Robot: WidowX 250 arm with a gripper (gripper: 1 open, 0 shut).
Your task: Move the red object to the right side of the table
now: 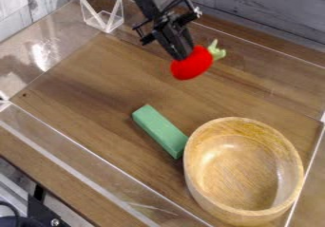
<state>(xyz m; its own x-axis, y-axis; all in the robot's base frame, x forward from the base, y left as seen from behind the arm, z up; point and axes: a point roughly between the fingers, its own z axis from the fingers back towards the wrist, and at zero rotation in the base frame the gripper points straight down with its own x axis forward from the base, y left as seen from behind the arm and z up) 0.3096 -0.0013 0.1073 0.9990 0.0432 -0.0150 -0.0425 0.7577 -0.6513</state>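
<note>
Mid-carry: your black gripper (178, 48) is clamped on the small round bright-red toy fruit (191, 66), its green leafy stem poking out beside the fingers. The fruit appears to hang clear of the brown wood-grain table (89, 88). It sits well behind the round light wooden bowl (244, 169) and a little to the bowl's left. The flat green rectangular block (162, 131) lies just beside the bowl's left rim. By the look of it, the transport step is in hand and the placing is not yet done. Your next move calls for taking the fruit rightward to the bare wood behind the bowl, short of the clear acrylic wall (260, 41). Lower it before the fingers part, since a round fruit may roll.
</note>
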